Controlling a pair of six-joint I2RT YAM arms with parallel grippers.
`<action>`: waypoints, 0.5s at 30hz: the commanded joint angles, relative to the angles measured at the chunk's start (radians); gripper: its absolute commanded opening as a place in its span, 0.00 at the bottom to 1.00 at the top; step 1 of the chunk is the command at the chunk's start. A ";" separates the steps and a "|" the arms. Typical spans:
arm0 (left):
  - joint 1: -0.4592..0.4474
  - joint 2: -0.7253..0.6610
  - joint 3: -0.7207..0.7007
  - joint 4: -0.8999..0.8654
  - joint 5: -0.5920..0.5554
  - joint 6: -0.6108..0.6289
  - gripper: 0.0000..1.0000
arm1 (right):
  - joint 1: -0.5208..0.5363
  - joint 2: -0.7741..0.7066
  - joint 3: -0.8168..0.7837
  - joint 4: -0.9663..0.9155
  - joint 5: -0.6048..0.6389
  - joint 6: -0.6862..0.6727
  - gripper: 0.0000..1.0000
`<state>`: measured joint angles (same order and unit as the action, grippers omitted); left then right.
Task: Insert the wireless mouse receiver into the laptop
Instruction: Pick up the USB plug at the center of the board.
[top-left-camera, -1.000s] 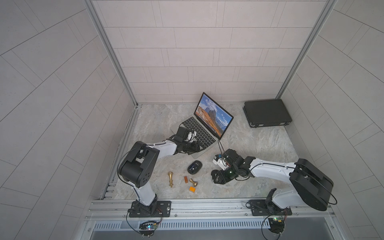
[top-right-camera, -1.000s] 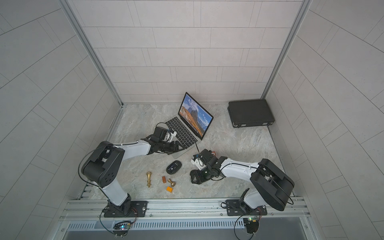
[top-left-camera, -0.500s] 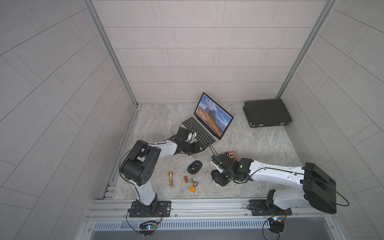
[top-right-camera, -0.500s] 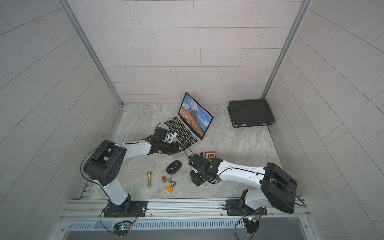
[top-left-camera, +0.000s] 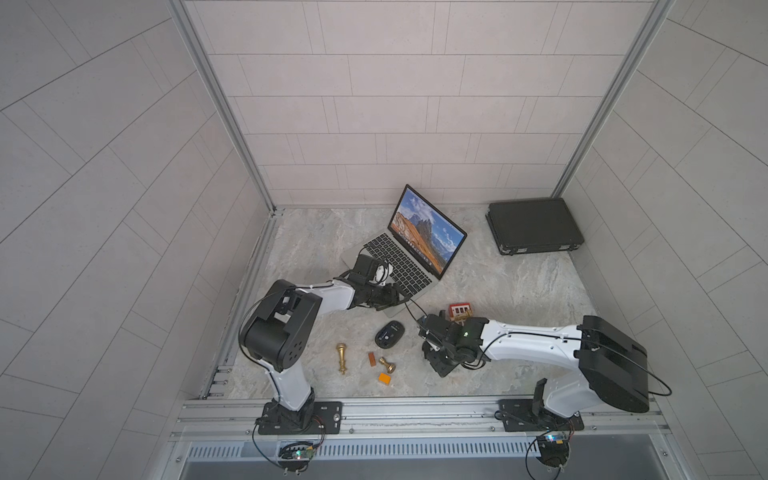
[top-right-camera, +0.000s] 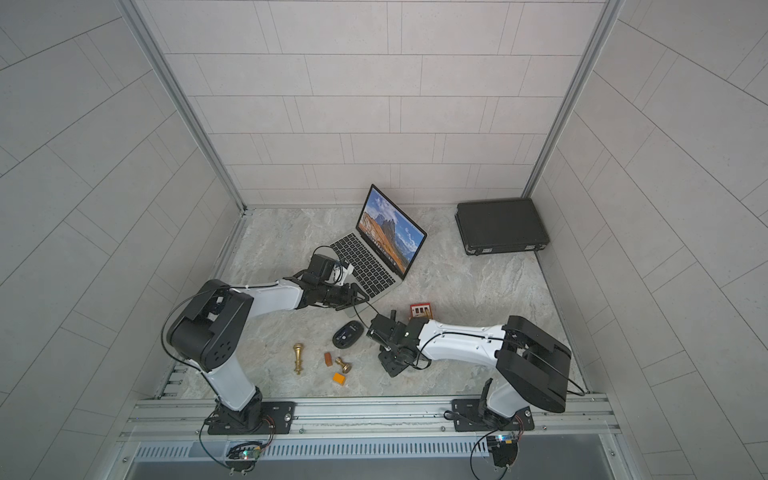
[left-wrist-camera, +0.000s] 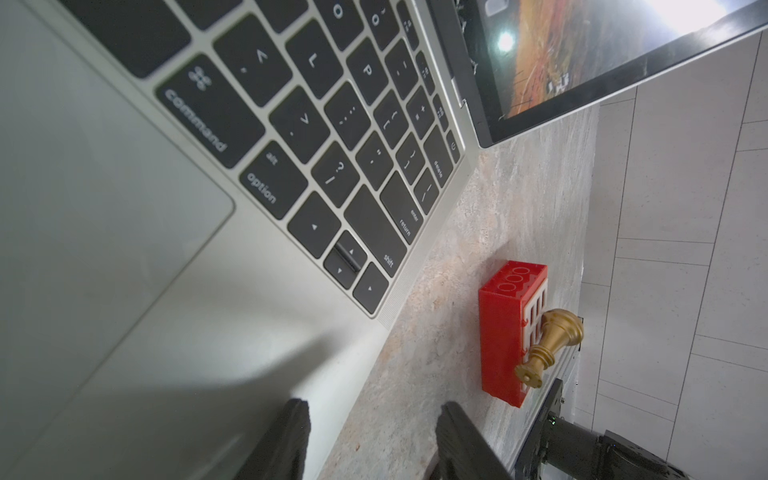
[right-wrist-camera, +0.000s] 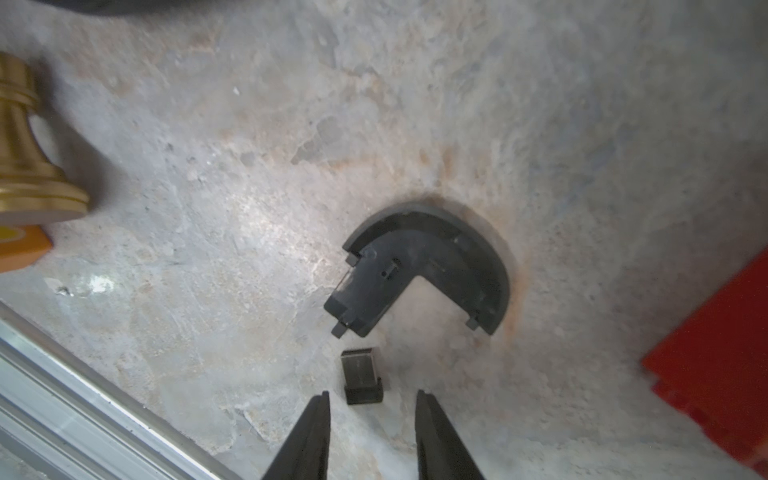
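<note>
The wireless mouse receiver (right-wrist-camera: 361, 376), a tiny dark stub with a metal plug, lies flat on the marble table. My right gripper (right-wrist-camera: 372, 395) hangs open just behind it, with one fingertip on either side of its dark end and no contact showing. The black half-round cover piece (right-wrist-camera: 419, 270) lies right beyond the receiver. The arm hides the receiver in both top views. The silver laptop (top-left-camera: 399, 266) (top-right-camera: 365, 266) stands open at mid-table. My left gripper (left-wrist-camera: 374, 405) is open at the laptop's (left-wrist-camera: 124, 249) front right corner. One finger is over the palm rest, the other over the table.
The black mouse (top-left-camera: 389, 333) sits between both arms. A red block (left-wrist-camera: 505, 328) with a gold pawn (left-wrist-camera: 548, 345) leaning on it lies right of the laptop. Gold chess pieces (top-left-camera: 341, 357) and orange blocks (top-left-camera: 384, 378) lie front left. A black case (top-left-camera: 534, 226) sits at back right.
My right arm has swung its wrist leftward and its gripper has settled slightly nearer the front edge, with the jaws a little narrower. The left arm has stayed at the laptop.
</note>
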<state>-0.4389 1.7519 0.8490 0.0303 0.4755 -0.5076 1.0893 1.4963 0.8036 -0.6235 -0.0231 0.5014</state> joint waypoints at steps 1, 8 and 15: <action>0.004 0.018 0.009 -0.006 0.011 0.015 0.52 | 0.009 0.018 0.024 -0.002 -0.001 -0.017 0.36; 0.007 0.020 0.007 -0.004 0.014 0.016 0.52 | 0.019 0.048 0.035 -0.015 0.010 -0.024 0.31; 0.010 0.024 0.009 -0.001 0.015 0.014 0.52 | 0.027 0.065 0.030 -0.032 0.018 -0.032 0.24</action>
<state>-0.4362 1.7561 0.8490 0.0372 0.4854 -0.5068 1.1084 1.5467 0.8234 -0.6319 -0.0166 0.4801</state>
